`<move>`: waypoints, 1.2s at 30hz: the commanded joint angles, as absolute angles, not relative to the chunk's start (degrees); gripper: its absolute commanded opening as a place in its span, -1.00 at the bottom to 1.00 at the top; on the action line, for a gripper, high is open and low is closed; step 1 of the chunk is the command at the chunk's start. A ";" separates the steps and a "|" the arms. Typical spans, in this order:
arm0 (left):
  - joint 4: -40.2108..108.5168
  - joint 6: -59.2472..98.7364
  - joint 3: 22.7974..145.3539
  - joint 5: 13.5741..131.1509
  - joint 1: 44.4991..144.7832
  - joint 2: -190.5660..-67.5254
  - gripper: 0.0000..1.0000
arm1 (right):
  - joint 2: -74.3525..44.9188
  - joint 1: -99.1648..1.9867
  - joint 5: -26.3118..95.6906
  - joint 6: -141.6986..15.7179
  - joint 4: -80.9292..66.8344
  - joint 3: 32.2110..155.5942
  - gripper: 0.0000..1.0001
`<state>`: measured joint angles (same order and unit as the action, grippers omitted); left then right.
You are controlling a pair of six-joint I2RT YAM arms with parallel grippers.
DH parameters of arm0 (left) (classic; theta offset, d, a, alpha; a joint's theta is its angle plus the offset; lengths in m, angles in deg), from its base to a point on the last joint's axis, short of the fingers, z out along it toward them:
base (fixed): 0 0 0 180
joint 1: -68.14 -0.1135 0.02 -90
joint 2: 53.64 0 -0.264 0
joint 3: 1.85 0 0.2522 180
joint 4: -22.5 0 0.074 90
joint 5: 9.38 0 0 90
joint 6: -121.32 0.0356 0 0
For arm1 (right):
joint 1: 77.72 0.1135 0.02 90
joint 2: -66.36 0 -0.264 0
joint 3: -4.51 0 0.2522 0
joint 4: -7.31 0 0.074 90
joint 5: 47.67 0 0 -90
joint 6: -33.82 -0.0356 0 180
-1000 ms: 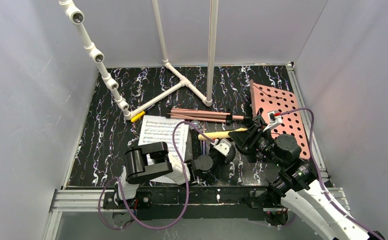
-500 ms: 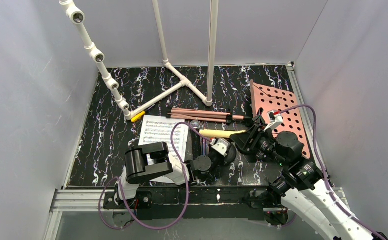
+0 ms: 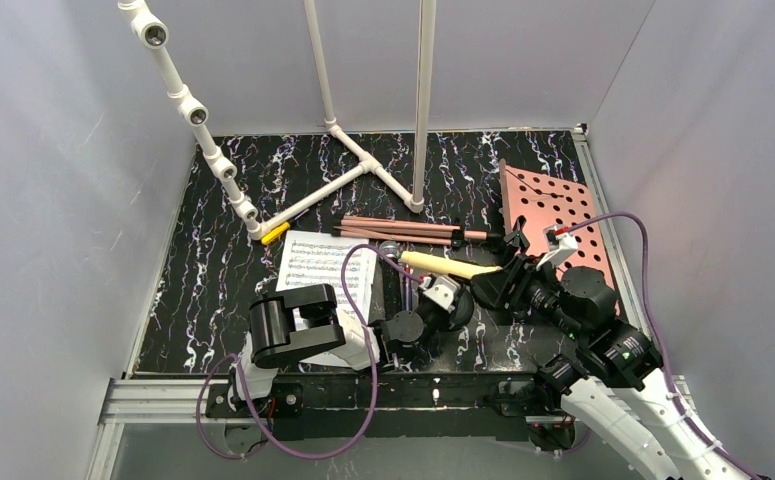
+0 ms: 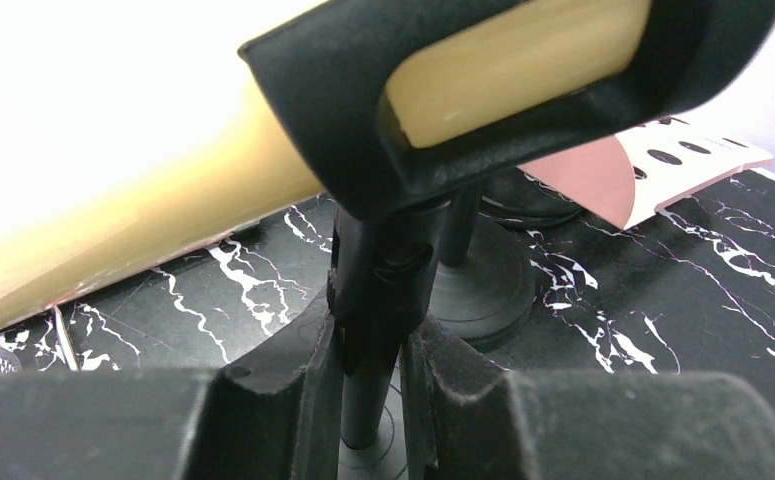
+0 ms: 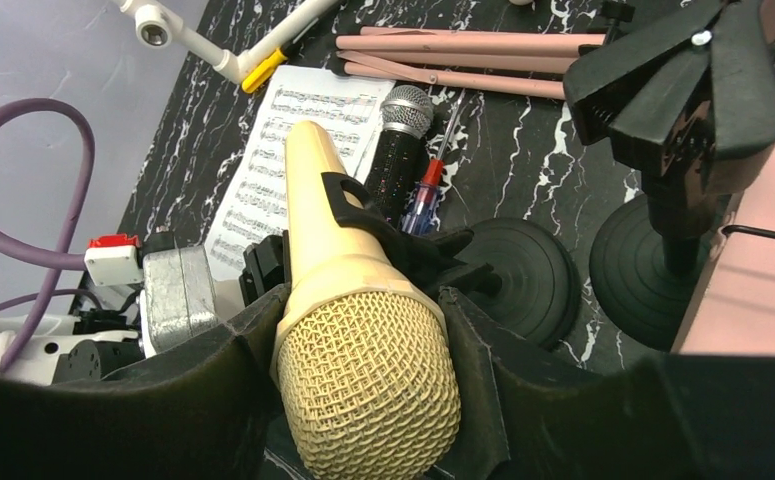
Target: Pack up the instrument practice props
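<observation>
left gripper point(image 4: 368, 350) is clamping the mic pole point(image 4: 381, 262); right gripper point(image 5: 363, 325) is gripping the yellow microphone point(image 5: 315, 190) by its head

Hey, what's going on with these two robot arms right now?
The left gripper has its fingers shut on a black mic pole just below its clip, steadying it. The right gripper grips the head of the yellow microphone, which sits in that clip. The sheet music, black microphone and pink board lie on the table, not yet packed.
</observation>
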<state>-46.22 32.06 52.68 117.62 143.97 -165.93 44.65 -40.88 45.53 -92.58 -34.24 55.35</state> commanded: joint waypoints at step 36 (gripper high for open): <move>-37.53 26.56 51.41 136.36 137.66 -170.82 -1.00 | 56.62 -41.08 53.22 -85.03 -49.02 78.41 -0.97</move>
<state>-46.92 27.77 53.34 123.12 142.07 -167.20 54.20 -41.23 53.95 -84.38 -55.12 72.88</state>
